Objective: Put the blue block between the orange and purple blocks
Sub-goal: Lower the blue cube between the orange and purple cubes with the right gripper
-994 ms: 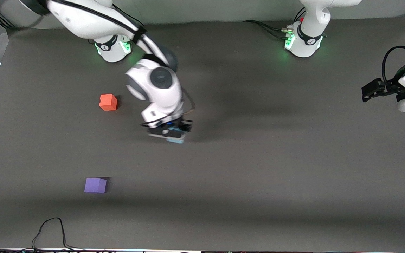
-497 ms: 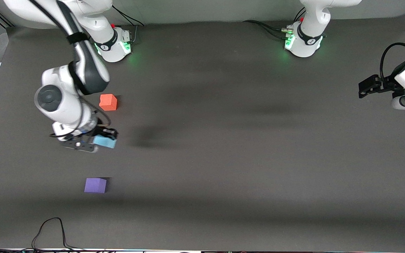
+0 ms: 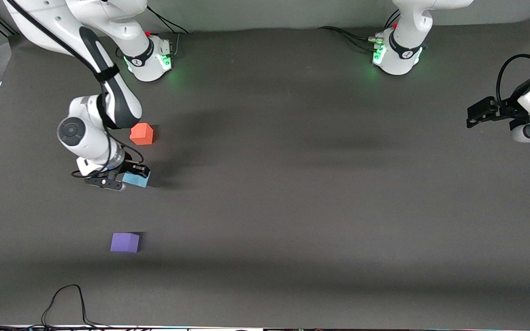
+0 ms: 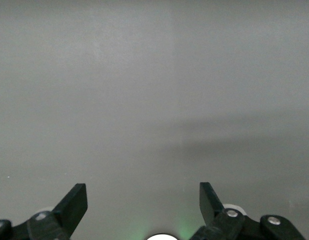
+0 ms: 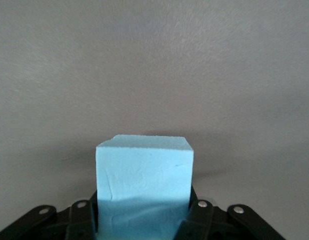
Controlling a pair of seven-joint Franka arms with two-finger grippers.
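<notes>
My right gripper (image 3: 129, 177) is shut on the light blue block (image 3: 136, 179), low over the mat between the orange block (image 3: 141, 134) and the purple block (image 3: 124, 242). In the right wrist view the blue block (image 5: 144, 172) fills the space between the fingers. The orange block lies near the right arm's base; the purple block lies nearer the front camera. My left gripper (image 3: 473, 116) waits over the left arm's end of the table, open and empty; its fingertips (image 4: 74, 200) show over bare mat.
The dark grey mat (image 3: 320, 207) covers the table. A black cable (image 3: 67, 299) loops at the mat's edge nearest the front camera. The arm bases (image 3: 147, 59) stand along the top of the front view.
My right gripper carried the blue block from mid-table toward the right arm's end, then lowered it between the orange and purple blocks. The left gripper drifted slightly.
</notes>
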